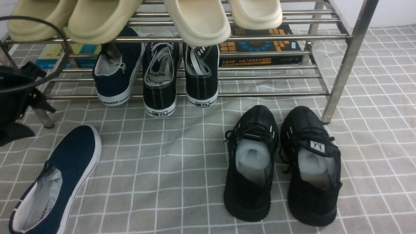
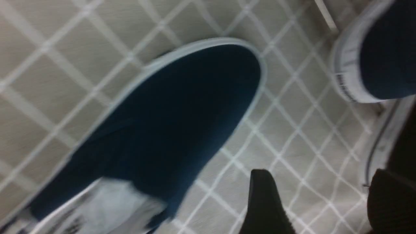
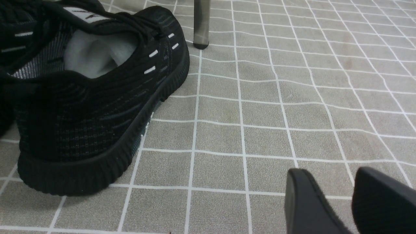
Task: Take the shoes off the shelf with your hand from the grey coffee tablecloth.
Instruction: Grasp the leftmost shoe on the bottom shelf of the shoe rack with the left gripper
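Note:
One navy slip-on shoe (image 1: 61,182) lies on the grey gridded tablecloth (image 1: 182,156) at the front left, toe pointing toward the shelf (image 1: 344,65). Its mate (image 1: 117,78) stands on the shelf's lower tier, heel outward. My left arm (image 1: 16,97) is at the far left edge. In the left wrist view my left gripper (image 2: 320,182) is open over bare cloth, beside the toe of the lying shoe (image 2: 169,123); the shelved shoe's heel (image 2: 383,55) shows beyond. My right gripper (image 3: 338,182) stands open and empty low over the cloth.
Black lace-up sneakers (image 1: 161,81) sit beside the navy shoe on the lower tier, with books (image 1: 260,45) behind. Beige slippers (image 1: 97,19) overhang the top tier. Two black knit running shoes (image 1: 253,162) stand on the cloth near the shelf's right leg (image 3: 201,22).

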You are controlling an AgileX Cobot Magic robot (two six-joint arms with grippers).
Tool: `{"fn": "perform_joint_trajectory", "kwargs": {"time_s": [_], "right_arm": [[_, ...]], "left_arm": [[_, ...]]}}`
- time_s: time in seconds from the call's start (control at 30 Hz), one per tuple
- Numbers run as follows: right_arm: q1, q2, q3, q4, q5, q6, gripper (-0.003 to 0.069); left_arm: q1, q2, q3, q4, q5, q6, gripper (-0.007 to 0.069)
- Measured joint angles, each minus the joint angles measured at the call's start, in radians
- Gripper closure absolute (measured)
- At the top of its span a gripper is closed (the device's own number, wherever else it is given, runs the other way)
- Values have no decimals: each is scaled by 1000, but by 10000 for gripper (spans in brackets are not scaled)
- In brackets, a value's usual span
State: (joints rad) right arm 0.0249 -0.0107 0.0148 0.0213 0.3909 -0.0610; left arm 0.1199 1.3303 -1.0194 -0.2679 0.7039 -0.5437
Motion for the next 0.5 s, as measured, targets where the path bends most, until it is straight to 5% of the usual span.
{"fn": "perform_joint_trajectory", "kwargs": {"time_s": [0.23, 0.43, 0.5], "right_arm": [[0, 0, 0, 0, 0, 0, 421], [0, 0, 0, 0, 0, 0, 421], [0, 0, 0, 0, 0, 0, 421]], "left_arm": [[0, 102, -1, -153, -77, 243, 221], [-12, 157, -43, -247, -110, 397, 551], [-35, 192, -87, -255, -116, 406, 604]]}}
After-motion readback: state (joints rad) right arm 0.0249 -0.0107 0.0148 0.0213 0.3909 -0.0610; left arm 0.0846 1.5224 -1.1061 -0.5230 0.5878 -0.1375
